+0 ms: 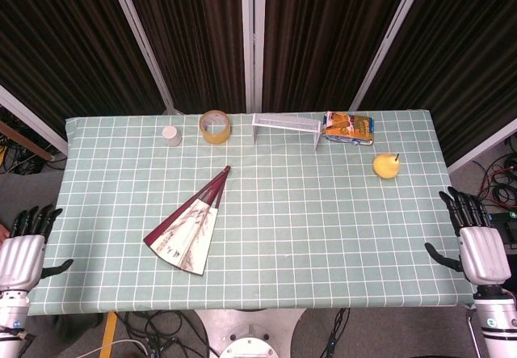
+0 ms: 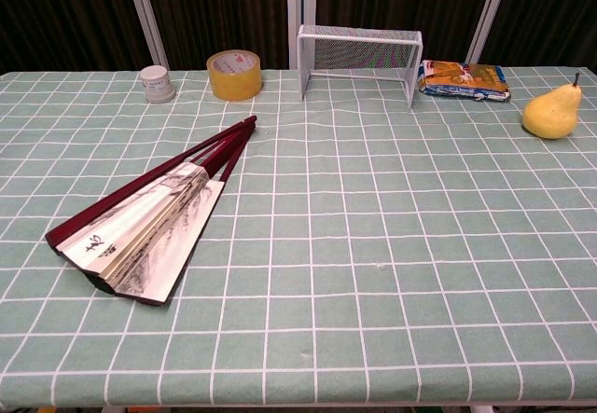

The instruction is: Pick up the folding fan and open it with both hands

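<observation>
Green checked cloth covers the table (image 1: 323, 237). Left hand (image 1: 24, 249) waits off the near-left edge, fingers spread, empty. Partly spread dark-red paper folding fan (image 1: 187, 229) lies near-left, untouched; lifting it comes next. Right hand (image 1: 475, 241) waits likewise, near-right.

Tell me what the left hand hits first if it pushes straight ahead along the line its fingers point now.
Nothing, apparently: the left hand sits off the table's left edge, fingers pointing up alongside it. The folding fan lies well to its right.
</observation>
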Robot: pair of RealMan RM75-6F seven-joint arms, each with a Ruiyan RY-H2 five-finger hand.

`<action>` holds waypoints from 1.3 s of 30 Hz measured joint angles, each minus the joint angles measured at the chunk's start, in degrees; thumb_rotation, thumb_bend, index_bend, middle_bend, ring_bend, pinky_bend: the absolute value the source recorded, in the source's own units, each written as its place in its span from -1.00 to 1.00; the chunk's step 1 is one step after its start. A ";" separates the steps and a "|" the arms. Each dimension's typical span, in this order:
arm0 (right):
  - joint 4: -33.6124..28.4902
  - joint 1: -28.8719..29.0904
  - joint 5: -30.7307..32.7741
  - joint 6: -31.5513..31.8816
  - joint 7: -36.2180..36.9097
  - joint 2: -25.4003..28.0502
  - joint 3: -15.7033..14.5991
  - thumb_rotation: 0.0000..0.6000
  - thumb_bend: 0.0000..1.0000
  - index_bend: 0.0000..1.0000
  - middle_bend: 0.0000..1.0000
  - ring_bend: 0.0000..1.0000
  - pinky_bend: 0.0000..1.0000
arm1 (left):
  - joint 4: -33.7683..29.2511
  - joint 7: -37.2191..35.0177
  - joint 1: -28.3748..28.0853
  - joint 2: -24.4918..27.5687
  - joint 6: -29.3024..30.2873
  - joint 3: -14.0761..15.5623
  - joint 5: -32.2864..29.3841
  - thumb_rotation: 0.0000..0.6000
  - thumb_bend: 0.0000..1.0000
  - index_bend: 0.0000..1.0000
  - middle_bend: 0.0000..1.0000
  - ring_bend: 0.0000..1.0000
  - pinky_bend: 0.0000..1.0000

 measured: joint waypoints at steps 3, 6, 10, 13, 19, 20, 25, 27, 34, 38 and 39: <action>0.02 0.05 0.12 -0.09 0.05 -0.02 0.01 1.00 -0.75 -1.00 -1.00 -1.00 -1.00 | -0.04 -0.03 -0.02 -0.05 -0.11 0.10 0.02 1.00 -1.00 -0.77 -0.87 -0.98 -0.90; 0.01 0.04 0.07 0.00 0.22 0.00 0.00 1.00 -0.75 -1.00 -1.00 -1.00 -1.00 | -0.09 -0.17 0.01 -0.02 -0.03 0.13 0.12 1.00 -1.00 -0.77 -0.87 -0.98 -0.90; 0.01 -0.12 -0.49 0.61 0.45 0.15 -0.11 1.00 -0.75 -1.00 -1.00 -1.00 -1.00 | -0.08 -0.74 -0.11 0.14 0.07 0.13 0.76 1.00 -1.00 -0.77 -0.87 -0.98 -0.90; 0.01 -0.32 -0.89 1.15 0.78 0.36 -0.20 1.00 -0.75 -1.00 -1.00 -1.00 -1.00 | 0.13 -1.42 -0.75 0.35 -0.32 0.02 1.67 1.00 -1.00 -0.77 -0.87 -0.98 -0.90; 0.01 -0.43 -1.93 1.80 1.39 0.95 -0.36 1.00 -0.75 -1.00 -1.00 -1.00 -1.00 | 2.10 -3.72 -4.51 0.86 -3.54 -1.06 4.05 1.00 -1.00 -0.77 -0.87 -0.98 -0.90; -0.09 -0.38 -2.26 1.96 1.33 1.14 -0.35 1.00 -0.75 -1.00 -1.00 -1.00 -1.00 | 2.52 -4.20 -5.35 0.94 -4.37 -1.27 4.46 1.00 -1.00 -0.76 -0.87 -0.98 -0.90; -0.88 0.11 -3.57 2.21 0.72 2.11 -0.26 1.00 -0.75 -1.00 -1.00 -1.00 -1.00 | 6.12 -7.98 -11.41 0.43 -10.38 -2.79 6.53 1.00 -1.00 -0.73 -0.87 -0.98 -0.89; -1.30 0.27 -3.79 2.16 0.54 2.36 -0.26 1.00 -0.75 -1.00 -1.00 -1.00 -1.00 | 8.09 -9.71 -14.02 -0.48 -13.16 -3.39 6.96 1.00 -1.00 -0.69 -0.85 -0.98 -0.89; -2.35 -0.26 -3.80 2.80 -0.42 2.84 -0.61 1.00 -0.75 -1.00 -1.00 -1.00 -1.00 | 20.12 -17.21 -24.26 -7.37 -24.39 -5.13 7.69 1.00 -0.88 -0.69 -0.79 -0.96 -0.84; -2.96 -0.69 -3.13 3.05 -1.24 3.18 -0.63 1.00 -0.75 -1.00 -1.00 -1.00 -1.00 | 29.05 -20.69 -29.07 -12.62 -28.96 -5.48 8.03 1.00 -0.86 -0.63 -0.73 -0.91 -0.70; -3.08 -0.75 -2.94 3.04 -1.41 3.23 -0.64 1.00 -0.75 -1.00 -1.00 -1.00 -1.00 | 31.31 -21.58 -30.05 -13.98 -29.73 -5.49 8.18 1.00 -0.86 -0.60 -0.70 -0.89 -0.68</action>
